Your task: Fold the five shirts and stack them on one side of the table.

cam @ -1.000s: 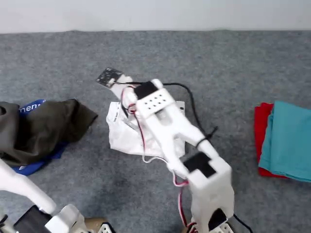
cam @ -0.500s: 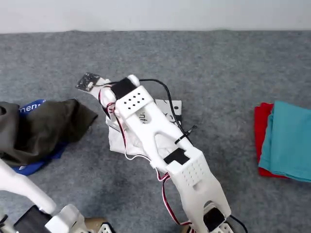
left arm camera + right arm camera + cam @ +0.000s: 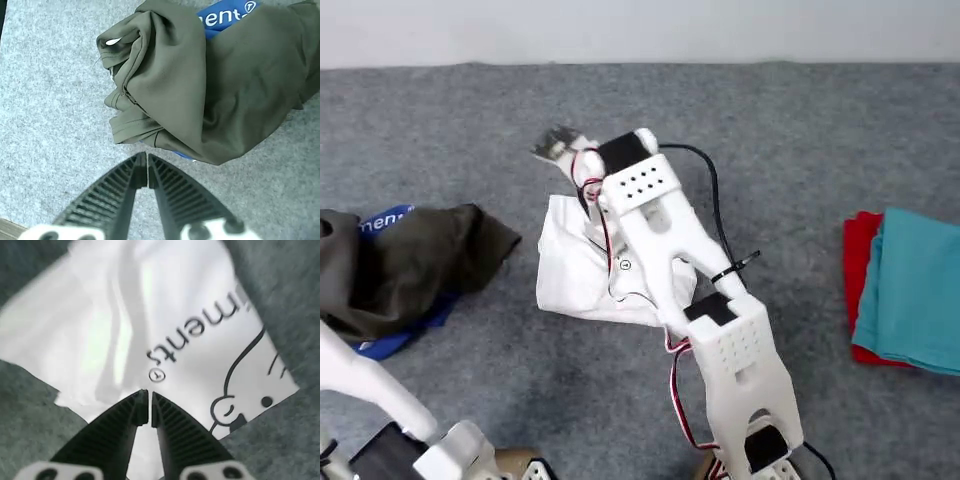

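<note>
Five shirts lie on the grey table (image 3: pixel 790 130), and the one under your right arm (image 3: pixel 670 250) is the white shirt (image 3: pixel 570 265). It is spread fairly flat near the middle of the table with its printed side up. In the high view its long axis runs roughly across the table from left to right, and the arm hides its right part.

Your right claw (image 3: pixel 149 395) has its jaws drawn together, with only a hairline gap between the ribbed fingers. No cloth shows pinched between them. The tips hang directly over the white shirt, close to the lettering and beside the line drawing. You cannot tell from these views whether they touch the fabric.

Your left claw (image 3: pixel 147 162) is likewise closed to a thin slit and holds nothing. It sits over bare table, just short of the olive shirt (image 3: pixel 225 90), with its tips pointing at the near edge of that heap. The olive shirt is crumpled at the table's left side, lying on top of the blue shirt (image 3: pixel 225 17), which peeks out at its far and near edges.

At the table's right side, well apart from both claws, the teal shirt (image 3: pixel 915 290) rests folded on the red shirt (image 3: pixel 860 270). The red one shows as a strip along the teal one's left edge.
</note>
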`<state>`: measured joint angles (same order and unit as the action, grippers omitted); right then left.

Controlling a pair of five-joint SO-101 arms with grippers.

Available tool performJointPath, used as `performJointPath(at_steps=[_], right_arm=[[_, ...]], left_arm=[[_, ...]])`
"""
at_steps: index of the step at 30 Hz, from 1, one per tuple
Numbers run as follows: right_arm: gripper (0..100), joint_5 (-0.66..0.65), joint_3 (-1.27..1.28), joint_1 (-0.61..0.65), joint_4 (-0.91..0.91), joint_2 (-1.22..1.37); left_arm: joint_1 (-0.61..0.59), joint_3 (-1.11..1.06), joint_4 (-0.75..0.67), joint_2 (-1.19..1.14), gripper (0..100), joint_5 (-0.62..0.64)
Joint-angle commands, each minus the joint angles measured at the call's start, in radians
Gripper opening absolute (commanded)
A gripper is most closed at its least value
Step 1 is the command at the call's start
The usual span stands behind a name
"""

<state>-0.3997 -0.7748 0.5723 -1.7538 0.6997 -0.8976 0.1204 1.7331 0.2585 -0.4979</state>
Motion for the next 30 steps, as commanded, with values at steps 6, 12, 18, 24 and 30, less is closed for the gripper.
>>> performJointPath(at_steps=[6, 12, 18, 24, 30], right_arm=[[1.0, -0.018, 0.029, 0.176, -0.031, 0.013], [0.9, -0.018, -0.103, 0.34, -0.031, 0.033], [0.9, -0.018, -0.169, 0.272, -0.042, -0.03], [0.9, -0.018, -0.003, 0.183, -0.044, -0.186], [0.9, -0.017, 0.198, 0.183, 0.005, -0.217]], left_arm=[[0.005, 0.007, 0.011, 0.034, 2, 0.008], [0.005, 0.007, 0.011, 0.034, 2, 0.008], [0.005, 0.007, 0.011, 0.034, 2, 0.009], [0.005, 0.007, 0.011, 0.034, 2, 0.009], [0.005, 0.007, 0.011, 0.034, 2, 0.009]])
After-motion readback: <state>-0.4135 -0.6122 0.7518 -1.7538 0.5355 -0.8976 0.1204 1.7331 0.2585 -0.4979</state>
